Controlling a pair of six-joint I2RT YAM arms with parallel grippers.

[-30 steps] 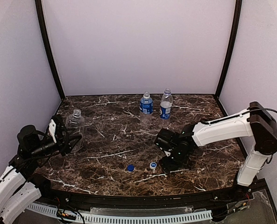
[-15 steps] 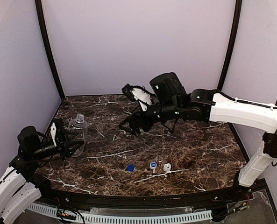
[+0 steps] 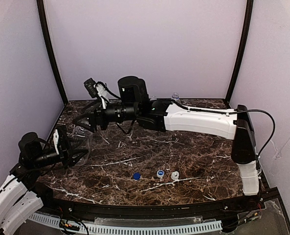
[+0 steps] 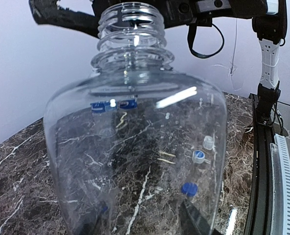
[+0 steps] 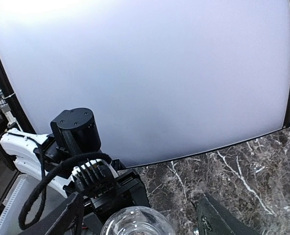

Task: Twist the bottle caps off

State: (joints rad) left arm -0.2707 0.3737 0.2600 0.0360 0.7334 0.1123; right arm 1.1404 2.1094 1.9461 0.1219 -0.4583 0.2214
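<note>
Three bottle caps (image 3: 160,174) are lying loose on the marble table (image 3: 208,156), in a short row well apart from both pincers. They are off to the right of the left pincer (image 3: 78,147) and nearer the table's front edge than it is. A blue cap (image 3: 136,176) is lying closest to that pincer, a second blue cap (image 3: 160,173) with a pale middle is lying farther out, and a white cap (image 3: 174,174) is sitting just beside the second. The left pincer is gripping the plain bottle (image 4: 135,147) by its lower body, its jaws standing partly closed against the clear wall, and is holding it upright with the open, threaded neck (image 4: 132,19) pointing up. The right pincer (image 3: 84,122) is hovering level with that neck, on the far side of the left pincer. Its fingers (image 5: 69,218) are standing wide apart on either side of the rim, with a gap showing at each side, and are holding nothing. Whether the bottle's base is resting on the table I cannot tell. Behind the right arm (image 3: 198,120), well back from its pincer toward the rear wall, the top of another bottle (image 3: 175,96) is peeking out; the arm is hiding the rest.
</note>
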